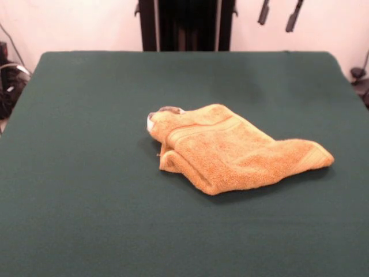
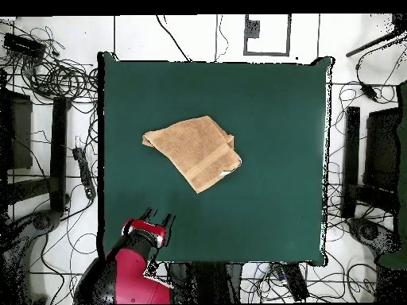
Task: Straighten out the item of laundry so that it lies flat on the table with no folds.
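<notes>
Parted and empty, the black two-fingered claw (image 1: 280,15) hung drawn back, well apart from the folded orange-tan terry towel (image 1: 230,151). That towel lay doubled over on the dark green cloth-covered table (image 1: 86,190).

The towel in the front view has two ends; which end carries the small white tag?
The bunched left end of the towel; the white tag sits at its tip. The right end tapers to a flat point and shows no tag.
</notes>
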Tool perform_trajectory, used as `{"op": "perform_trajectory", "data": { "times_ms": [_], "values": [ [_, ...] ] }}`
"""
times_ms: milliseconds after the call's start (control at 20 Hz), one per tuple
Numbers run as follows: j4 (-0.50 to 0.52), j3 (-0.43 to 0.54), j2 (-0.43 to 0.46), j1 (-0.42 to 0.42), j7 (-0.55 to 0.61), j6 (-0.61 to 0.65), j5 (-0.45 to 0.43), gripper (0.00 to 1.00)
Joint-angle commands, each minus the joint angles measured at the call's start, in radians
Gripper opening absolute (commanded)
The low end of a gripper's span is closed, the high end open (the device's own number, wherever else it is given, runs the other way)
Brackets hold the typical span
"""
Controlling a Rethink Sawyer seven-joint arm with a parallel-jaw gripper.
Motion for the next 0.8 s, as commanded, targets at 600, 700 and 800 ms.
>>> {"op": "perform_trajectory", "data": {
  "times_ms": [600, 700, 800],
  "values": [
    [0.003, 0.067, -0.006, -0.065, 0.16, 0.068, -0.11, 1.0],
    [0.001, 0.091, 0.0, -0.085, 0.17, 0.079, -0.122, 1.0],
    [0.005, 0.131, 0.007, -0.114, 0.185, 0.1, -0.134, 1.0]
  ]
}}
